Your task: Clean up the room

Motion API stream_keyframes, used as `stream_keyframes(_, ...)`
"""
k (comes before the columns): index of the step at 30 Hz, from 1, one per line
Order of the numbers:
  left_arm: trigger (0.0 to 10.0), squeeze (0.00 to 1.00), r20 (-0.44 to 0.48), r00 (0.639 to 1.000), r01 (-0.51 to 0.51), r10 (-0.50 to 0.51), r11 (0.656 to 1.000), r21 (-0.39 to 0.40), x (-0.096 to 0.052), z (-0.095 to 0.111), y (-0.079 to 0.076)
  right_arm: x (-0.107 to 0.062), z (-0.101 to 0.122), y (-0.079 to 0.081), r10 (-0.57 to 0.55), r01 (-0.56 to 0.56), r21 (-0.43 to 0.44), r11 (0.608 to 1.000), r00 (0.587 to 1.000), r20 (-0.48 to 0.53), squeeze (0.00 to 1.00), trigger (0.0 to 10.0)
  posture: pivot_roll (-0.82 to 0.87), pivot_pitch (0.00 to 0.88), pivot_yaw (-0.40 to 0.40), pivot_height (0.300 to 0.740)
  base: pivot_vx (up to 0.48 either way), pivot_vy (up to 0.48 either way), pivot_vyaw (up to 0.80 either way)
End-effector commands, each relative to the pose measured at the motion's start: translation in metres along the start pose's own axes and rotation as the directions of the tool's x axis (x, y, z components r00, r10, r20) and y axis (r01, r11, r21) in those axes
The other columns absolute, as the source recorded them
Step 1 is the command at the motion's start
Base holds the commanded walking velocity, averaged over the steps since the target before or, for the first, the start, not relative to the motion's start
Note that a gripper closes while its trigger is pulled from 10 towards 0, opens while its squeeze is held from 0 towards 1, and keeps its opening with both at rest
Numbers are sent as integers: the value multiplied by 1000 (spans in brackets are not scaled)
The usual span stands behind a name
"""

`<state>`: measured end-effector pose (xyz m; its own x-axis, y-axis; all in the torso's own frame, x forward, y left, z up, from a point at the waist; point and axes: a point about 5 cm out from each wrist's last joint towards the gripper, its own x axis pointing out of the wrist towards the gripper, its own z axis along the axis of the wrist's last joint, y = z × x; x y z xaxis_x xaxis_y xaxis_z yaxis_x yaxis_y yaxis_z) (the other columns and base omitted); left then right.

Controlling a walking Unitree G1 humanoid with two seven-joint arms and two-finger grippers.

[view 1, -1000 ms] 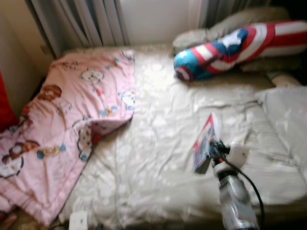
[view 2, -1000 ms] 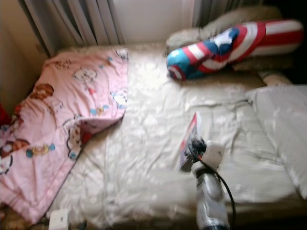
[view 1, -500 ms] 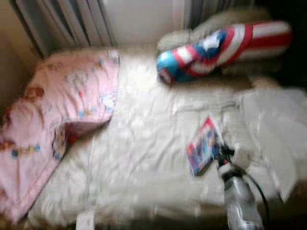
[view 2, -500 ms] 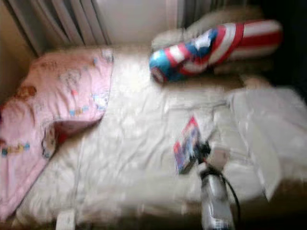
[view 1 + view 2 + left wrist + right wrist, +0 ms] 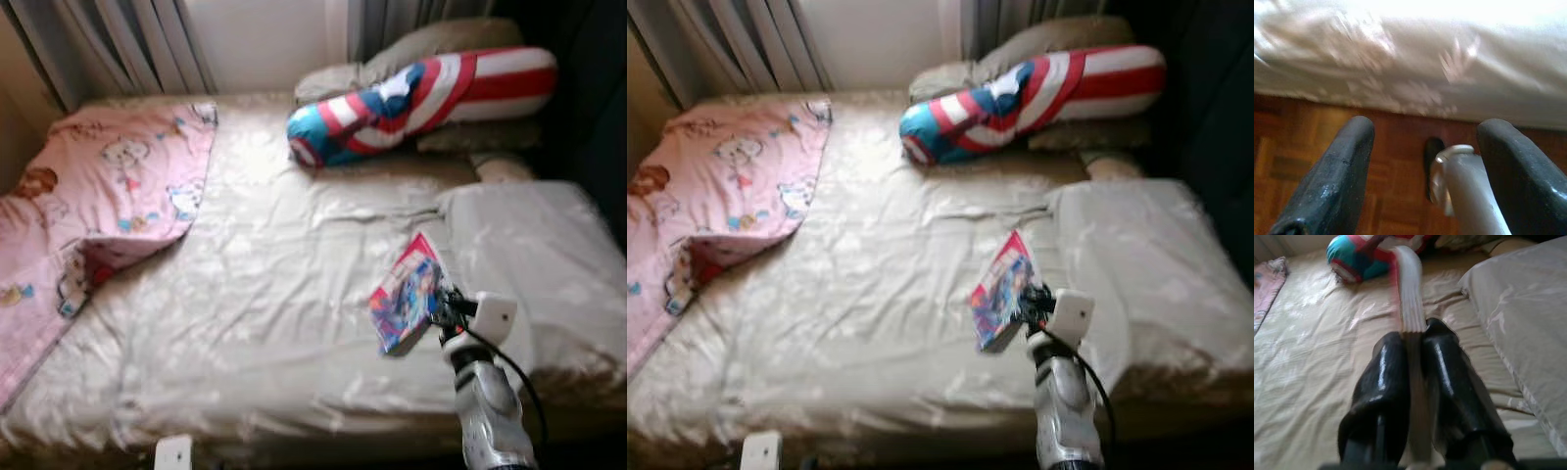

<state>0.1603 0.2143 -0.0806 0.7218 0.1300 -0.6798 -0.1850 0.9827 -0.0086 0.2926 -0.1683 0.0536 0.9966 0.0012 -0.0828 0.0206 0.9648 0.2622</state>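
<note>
Your right gripper [image 5: 438,305] sits at the lower right of the left eye frame, above the near edge of the bed [image 5: 265,294], and it is clenched on a colourful book [image 5: 405,305]. In the right wrist view the two black fingers [image 5: 1383,382] press flat against either side of the thin book [image 5: 1409,308], which stands on edge between them with its white pages facing the camera. From the head camera, the book tilts up out of the grip, its cover facing the left of the frame, just beside the white pillow [image 5: 529,245] at the right of the picture.

Your left gripper [image 5: 1422,161] hangs low beside the bed; its fingers are spread apart with nothing between the pads, and past them you see parquet floor [image 5: 1298,142] and the draped edge of the cream sheet [image 5: 1410,73].

A pink cartoon-print blanket [image 5: 88,206] lies folded back at the upper left. A red, white and blue star-print bolster [image 5: 411,93] rests along the top of the frame, against a grey pillow [image 5: 431,39]. Grey curtains [image 5: 118,39] hang behind. The small white piece at the bottom edge is part of your left gripper.
</note>
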Motion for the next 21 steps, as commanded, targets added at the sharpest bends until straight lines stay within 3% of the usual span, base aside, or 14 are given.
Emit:
stream_keyframes(1, 10000, 0, -27, 1000, -13, 13, 1000, 7, -3, -6, 5, 1, 5, 4, 22, -22, -4, 1000, 999, 23, 0, 10000, -75, 126, 4, 740, 0, 0, 0)
stream_keyframes(13, 10000, 0, 36, 999, 2, -1, 1000, -15, 2, 8, 1, 3, -1, 9, 59, -63, -83, 995, 997, -44, 0, 10000, -78, 127, 3, 740, 0, 0, 0)
stream_keyframes(21, 10000, 0, 182, 983, 43, -34, 998, -44, 10, 40, -5, 1, 0, 15, 111, -113, -97, 989, 994, -17, 0, 10000, -80, 129, 5, 682, 0, 0, 0)
